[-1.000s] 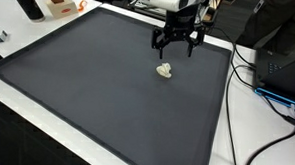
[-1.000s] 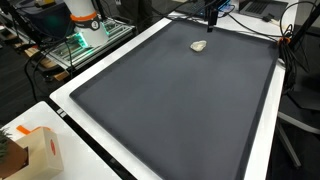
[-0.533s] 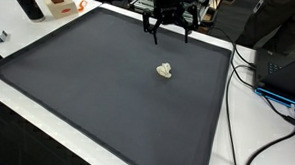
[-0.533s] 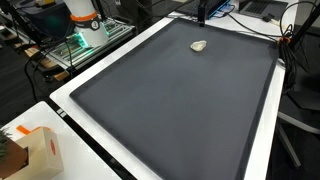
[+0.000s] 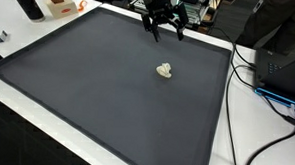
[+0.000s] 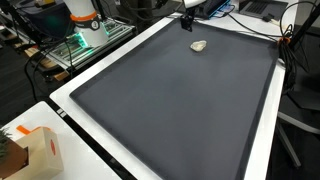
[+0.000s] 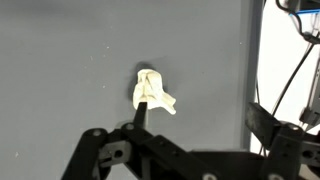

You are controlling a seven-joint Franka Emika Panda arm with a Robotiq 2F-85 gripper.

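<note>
The pincer hung spread wide above the dark bench; 1 pale crumpled lump, possibly cloth, lay at its 6 o'clock.

Dark grey mat on white table, cables alongside

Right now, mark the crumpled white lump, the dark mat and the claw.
crumpled white lump [image 7: 152,90], wrist view, its middle.
dark mat [image 5: 87,85], an exterior view, bare surface.
claw [image 5: 165,33], an exterior view, midway between its open fingertips.
</note>
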